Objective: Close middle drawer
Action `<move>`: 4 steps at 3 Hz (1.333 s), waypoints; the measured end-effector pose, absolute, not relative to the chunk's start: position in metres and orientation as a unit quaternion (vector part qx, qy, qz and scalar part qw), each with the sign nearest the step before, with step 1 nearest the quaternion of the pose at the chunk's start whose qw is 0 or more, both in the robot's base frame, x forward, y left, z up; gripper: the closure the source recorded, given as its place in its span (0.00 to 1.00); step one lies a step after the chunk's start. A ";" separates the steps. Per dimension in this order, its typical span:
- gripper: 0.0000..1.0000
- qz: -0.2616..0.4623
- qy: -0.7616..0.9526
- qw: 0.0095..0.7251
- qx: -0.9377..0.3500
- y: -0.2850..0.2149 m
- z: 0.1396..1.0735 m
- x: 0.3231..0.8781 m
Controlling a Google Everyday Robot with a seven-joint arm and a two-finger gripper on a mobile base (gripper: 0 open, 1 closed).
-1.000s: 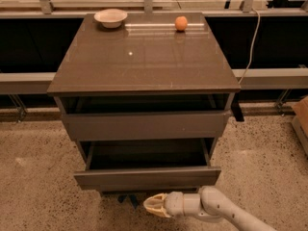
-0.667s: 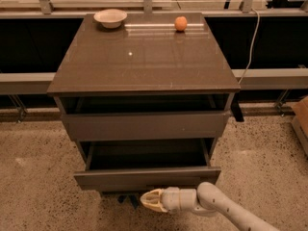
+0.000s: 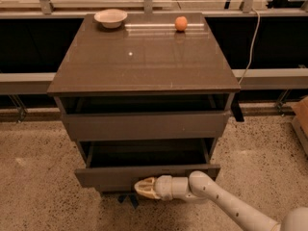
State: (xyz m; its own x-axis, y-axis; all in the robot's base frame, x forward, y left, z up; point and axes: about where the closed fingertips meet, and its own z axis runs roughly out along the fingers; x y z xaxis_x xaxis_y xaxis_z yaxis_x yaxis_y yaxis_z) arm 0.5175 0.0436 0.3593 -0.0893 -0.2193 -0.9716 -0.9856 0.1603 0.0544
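Note:
The middle drawer (image 3: 144, 173) is pulled out from the grey-brown cabinet, low in the camera view, and its narrow flat front panel stands forward of the cabinet body. Its shallow dark box shows behind the panel. My gripper (image 3: 143, 187) is at the panel's lower edge, a little right of its middle. It points left, with its cream fingertips drawn together and nothing between them. The white arm (image 3: 226, 203) comes in from the lower right. I cannot tell if the tips touch the panel.
Above it, a drawer with a taller front panel (image 3: 144, 125) stands slightly open. On the cabinet top (image 3: 144, 61) are a white bowl (image 3: 110, 18) and an orange ball (image 3: 181, 23) at the back. A speckled floor surrounds the cabinet. A brown box (image 3: 302, 117) is at the right.
My gripper has moved up and to the left, closer to the middle drawer's front panel. The drawer itself has slid in slightly.

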 end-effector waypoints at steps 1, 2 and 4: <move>1.00 0.417 0.609 0.459 -0.495 0.044 0.359 0.518; 1.00 0.402 0.611 0.461 -0.502 0.065 0.364 0.546; 1.00 0.375 0.610 0.464 -0.522 0.090 0.376 0.577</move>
State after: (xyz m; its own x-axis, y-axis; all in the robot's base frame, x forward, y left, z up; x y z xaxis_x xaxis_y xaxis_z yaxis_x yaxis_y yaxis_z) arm 0.5772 0.0900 0.3764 -0.0246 -0.2893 -0.9569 -0.9843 0.1742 -0.0274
